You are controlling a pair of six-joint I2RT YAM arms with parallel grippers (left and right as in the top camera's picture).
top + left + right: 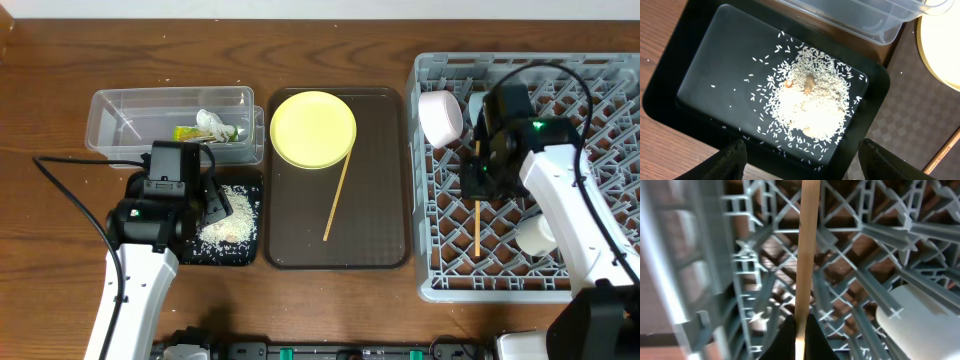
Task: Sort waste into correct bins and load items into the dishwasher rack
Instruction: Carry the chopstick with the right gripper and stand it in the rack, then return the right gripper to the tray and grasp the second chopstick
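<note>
Overhead: left gripper [207, 200] hangs over the black tray [240, 252] at lower left, and its body covers the tray's left part. Rice [230, 215] shows on the uncovered right side. Left wrist view settles the state: fingers [732, 160] spread wide, nothing between them, only the tips in frame at the bottom edge. The rice heap sits toward the tray's right end with loose grains thinning toward the upper left. One brownish fleck [808, 85] in the heap, can't tell what it is.

Clear tub [120, 115] is just above the black tray. It holds the snack wrapper [188, 132] and a white scrap [210, 121], both close to the arm's top edge. Yellow plate [313, 130] lies in the upper left of the brown tray [385, 200], with one chopstick [337, 198] slanting down from its lower right rim.

Rack [440, 270] fills the right side. Right gripper [478, 192] is over its middle left, fingertips hidden under the wrist from above. Right wrist view: tips pinched on a second chopstick [807, 245] running straight up the frame over the lattice. The picture is blurred, so I can't tell if the far end touches the rack.

White vessel [441, 117] lies tipped at the rack's upper left. Another white piece [535, 232] is half under the right arm, cup or bowl unclear
</note>
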